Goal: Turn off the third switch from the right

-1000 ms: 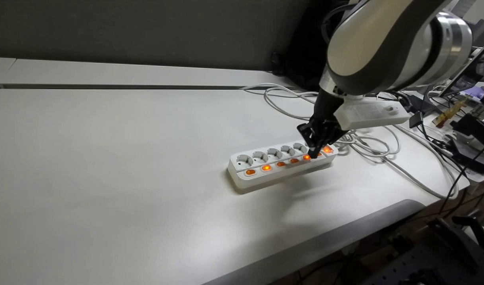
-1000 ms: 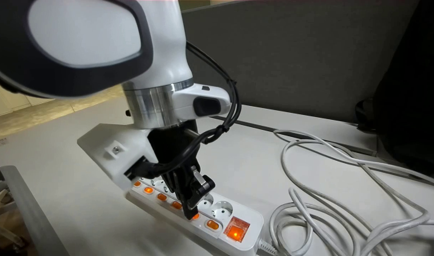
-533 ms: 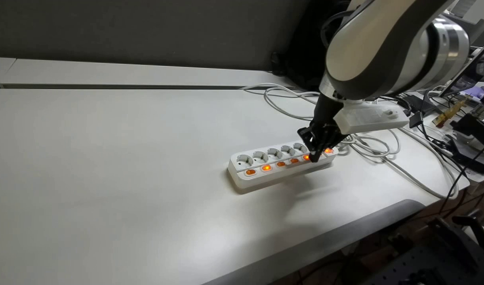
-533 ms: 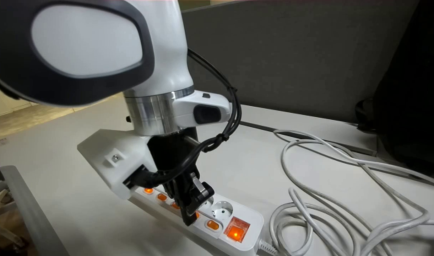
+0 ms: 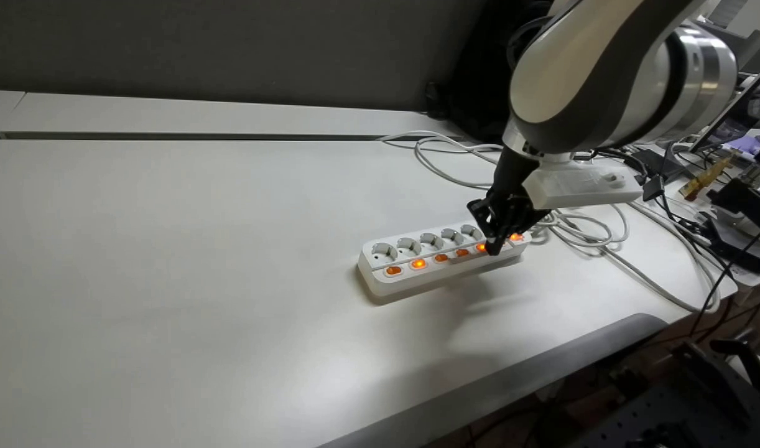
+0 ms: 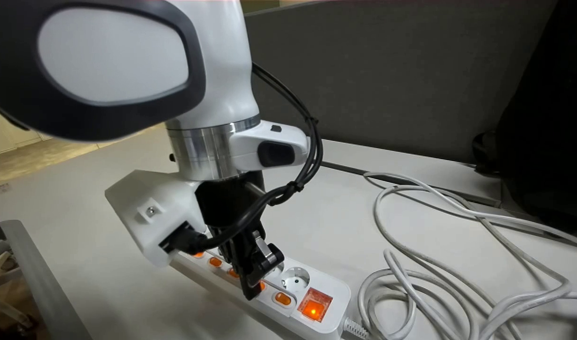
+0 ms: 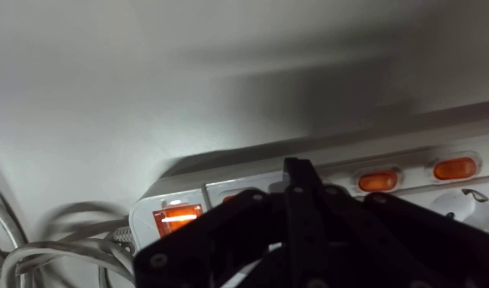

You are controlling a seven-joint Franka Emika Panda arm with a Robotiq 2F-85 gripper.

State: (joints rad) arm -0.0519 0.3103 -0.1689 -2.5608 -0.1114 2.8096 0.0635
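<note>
A white power strip (image 5: pixel 386 285) lies on the table with a row of orange switches. It also shows in the exterior view (image 6: pixel 335 288) and the wrist view (image 7: pixel 144 220). The third switch from the right, counting the large end switch, glows in an exterior view (image 5: pixel 481 247). Only a lit sliver of it shows in the exterior view (image 6: pixel 262 286); my fingers hide it in the wrist view. My gripper (image 5: pixel 493 251) is shut and empty, pointing down with its tips (image 6: pixel 251 293) at that switch's front side. In the wrist view, the gripper (image 7: pixel 298 161) covers it. Contact is unclear.
The large end switch (image 6: pixel 313 309) is lit; its small neighbour (image 6: pixel 283 298) looks unlit. Another lit switch (image 5: pixel 418 264) sits towards the far end. White cables (image 6: pixel 411 264) coil beside the strip. A dark partition (image 5: pixel 231 56) stands behind the table.
From one second ago to half a second ago, my shut gripper lowered and shifted slightly towards the strip's front edge. Since then it has hardly moved. The visible lights stay the same.
</note>
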